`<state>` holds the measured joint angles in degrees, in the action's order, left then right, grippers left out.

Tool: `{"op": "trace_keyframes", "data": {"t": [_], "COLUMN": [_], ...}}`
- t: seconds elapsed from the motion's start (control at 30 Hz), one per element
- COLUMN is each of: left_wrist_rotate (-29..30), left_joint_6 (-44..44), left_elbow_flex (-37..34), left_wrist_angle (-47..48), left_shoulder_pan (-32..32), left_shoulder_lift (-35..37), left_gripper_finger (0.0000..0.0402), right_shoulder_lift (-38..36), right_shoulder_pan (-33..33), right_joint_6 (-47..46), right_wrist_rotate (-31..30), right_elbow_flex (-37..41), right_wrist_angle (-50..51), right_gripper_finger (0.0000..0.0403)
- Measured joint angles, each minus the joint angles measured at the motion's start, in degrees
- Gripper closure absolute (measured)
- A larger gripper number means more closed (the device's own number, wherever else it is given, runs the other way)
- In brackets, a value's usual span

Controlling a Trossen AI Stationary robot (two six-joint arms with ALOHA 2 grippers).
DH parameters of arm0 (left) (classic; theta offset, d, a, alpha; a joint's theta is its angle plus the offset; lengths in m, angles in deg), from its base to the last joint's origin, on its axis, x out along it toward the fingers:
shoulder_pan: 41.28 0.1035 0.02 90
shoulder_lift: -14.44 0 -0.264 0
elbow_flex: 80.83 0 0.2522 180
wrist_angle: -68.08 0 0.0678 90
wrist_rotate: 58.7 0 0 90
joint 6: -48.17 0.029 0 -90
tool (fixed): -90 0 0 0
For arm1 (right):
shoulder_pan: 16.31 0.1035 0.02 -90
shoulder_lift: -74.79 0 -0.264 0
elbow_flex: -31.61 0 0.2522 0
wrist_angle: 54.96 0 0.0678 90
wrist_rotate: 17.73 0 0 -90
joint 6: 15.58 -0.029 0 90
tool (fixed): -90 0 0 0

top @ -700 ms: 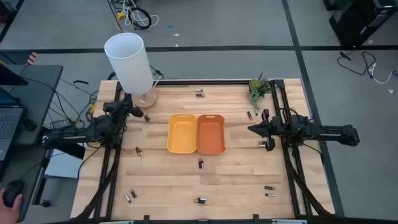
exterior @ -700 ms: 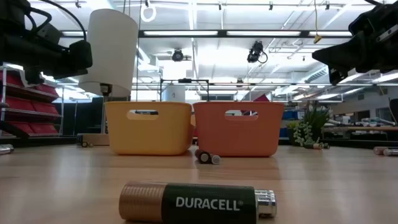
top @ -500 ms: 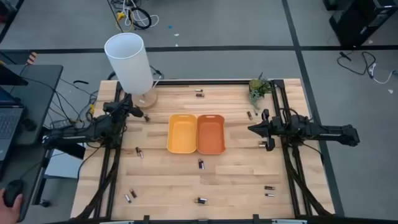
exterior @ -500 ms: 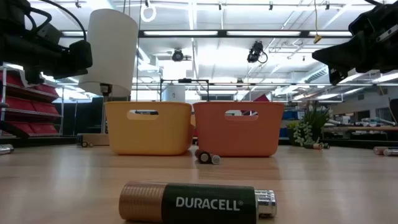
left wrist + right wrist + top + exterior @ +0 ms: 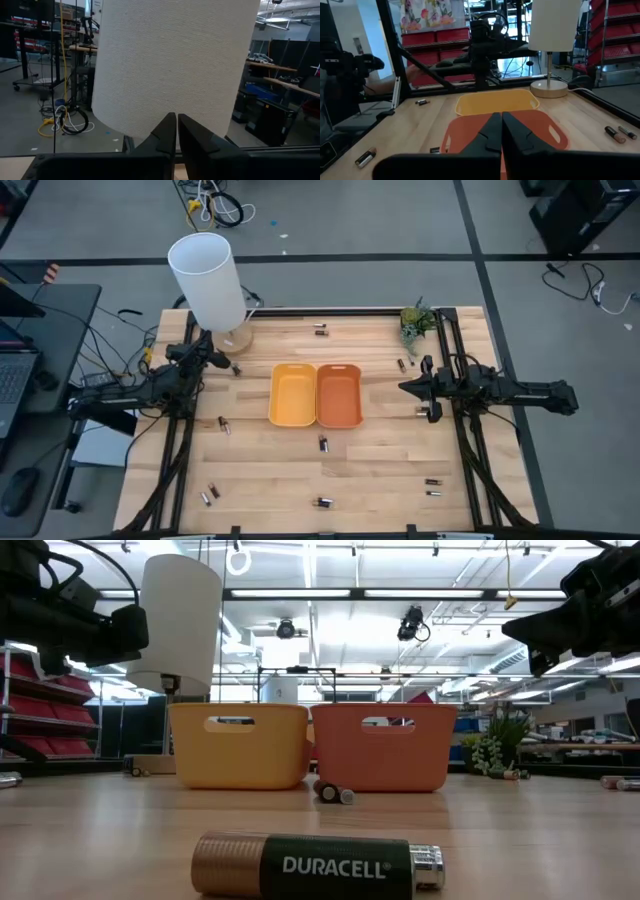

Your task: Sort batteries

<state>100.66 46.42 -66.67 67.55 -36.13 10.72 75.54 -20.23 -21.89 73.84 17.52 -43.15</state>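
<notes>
Small dark and silvery cylindrical batteries [image 5: 323,444] lie flat, long axes pointing various ways, scattered toward the wooden bench's [image 5: 260,470] edges, while left gripper [image 5: 221,361] and right gripper [image 5: 404,388] hover empty, fingers together.

The left arm is seen at the left middle of the high view, stretched toward the centre, its left end effector [image 5: 222,361] held shut and empty. The right arm is seen at the right middle, level, its right end effector [image 5: 404,388] likewise shut and empty.
</notes>
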Motion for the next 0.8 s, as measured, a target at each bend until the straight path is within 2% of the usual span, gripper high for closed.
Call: {"op": "trace_keyframes", "data": {"t": [0.7,0.8], "left_wrist_rotate": [0.0,0.0], "left_joint_6": [0.0,0.0], "left_elbow_flex": [0.0,0.0], "left_wrist_angle": [0.0,0.0], "left_shoulder_pan": [0.0,0.0], "left_shoulder_lift": [0.0,0.0], "left_gripper_finger": [0.0366,0.0366], "right_shoulder_lift": [0.0,0.0], "right_shoulder_pan": [0.0,0.0], "right_joint_6": [0.0,5.5], "right_wrist_rotate": [0.0,0.0], "right_elbow_flex": [0.0,0.0], "right_wrist_angle": [0.0,1.0], "right_gripper_finger": [0.0402,0.0402]}}
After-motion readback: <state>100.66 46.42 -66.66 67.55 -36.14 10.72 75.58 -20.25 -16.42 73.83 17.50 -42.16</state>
